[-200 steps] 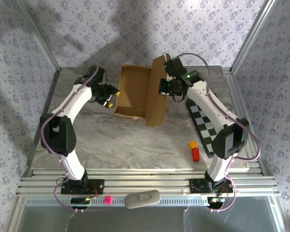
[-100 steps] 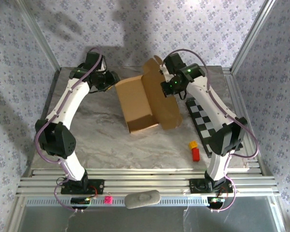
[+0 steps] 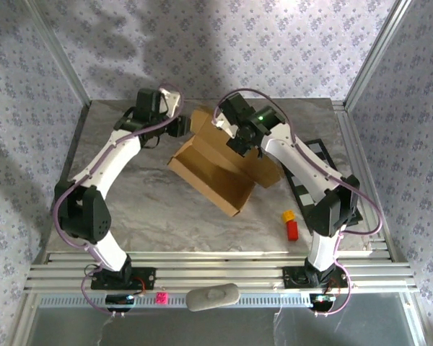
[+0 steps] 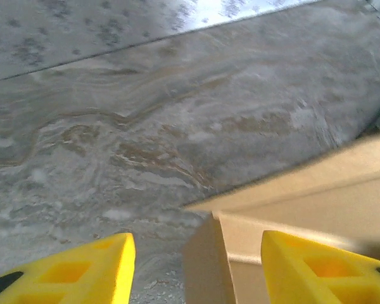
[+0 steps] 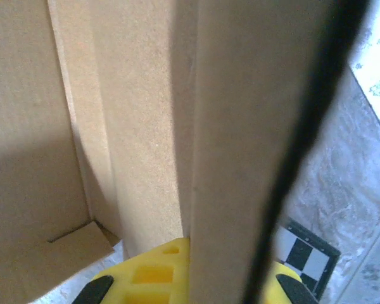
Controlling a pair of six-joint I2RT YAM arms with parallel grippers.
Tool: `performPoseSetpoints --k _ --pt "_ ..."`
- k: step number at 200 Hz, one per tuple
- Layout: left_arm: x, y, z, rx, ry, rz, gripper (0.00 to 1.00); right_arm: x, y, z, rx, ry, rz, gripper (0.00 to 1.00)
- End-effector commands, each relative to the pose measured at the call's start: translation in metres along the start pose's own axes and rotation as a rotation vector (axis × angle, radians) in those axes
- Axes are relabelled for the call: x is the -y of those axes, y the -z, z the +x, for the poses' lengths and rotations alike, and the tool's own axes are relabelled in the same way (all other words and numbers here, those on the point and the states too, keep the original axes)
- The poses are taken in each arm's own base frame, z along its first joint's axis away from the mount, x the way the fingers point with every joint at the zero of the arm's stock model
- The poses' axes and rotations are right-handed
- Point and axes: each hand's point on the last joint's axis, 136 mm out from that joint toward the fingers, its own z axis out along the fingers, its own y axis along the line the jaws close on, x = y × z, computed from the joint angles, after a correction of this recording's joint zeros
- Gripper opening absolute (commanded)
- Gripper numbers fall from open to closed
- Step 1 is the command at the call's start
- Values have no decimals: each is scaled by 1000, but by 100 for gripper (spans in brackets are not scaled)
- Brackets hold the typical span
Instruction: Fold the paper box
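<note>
Where the left arm reaches across the table, the left gripper sits at the far left corner of the paper box. Seen from the left wrist, its yellow fingers are spread apart, and a corner of the brown box pokes up between them. Both fingers are cut off by the bottom edge, and I cannot tell if either one touches the cardboard.

The box lies in the middle of the table, tilted, with its open side up and one tall flap standing on the right.

The right gripper is squeezed tight on that flap. From the right wrist, the cardboard runs straight up between the yellow fingers and hides most of them. The flap's blurry black edge crosses that view.

Farther right, the checkered board is partly hidden under the right arm. A yellow block and a red block sit close together, near the board and apart from the box.
</note>
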Motion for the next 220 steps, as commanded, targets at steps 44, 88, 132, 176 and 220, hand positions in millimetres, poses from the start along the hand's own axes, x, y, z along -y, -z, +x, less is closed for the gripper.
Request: performPoseSetpoints --k 44,88,132,176,220 --pt "14 48 -36 270 -238 272 61 -5 -7 -6 20 151 -4 0" --pt "38 36 -17 182 -340 346 61 -12 -8 -3 24 177 -25 0" --pt "56 24 -10 149 -408 362 62 -19 -1 -9 59 221 -36 0" --pt "50 11 -9 117 -461 290 61 -21 5 -8 72 224 -40 0" --pt "54 3 -4 106 -466 282 58 -22 11 -9 96 225 -52 0"
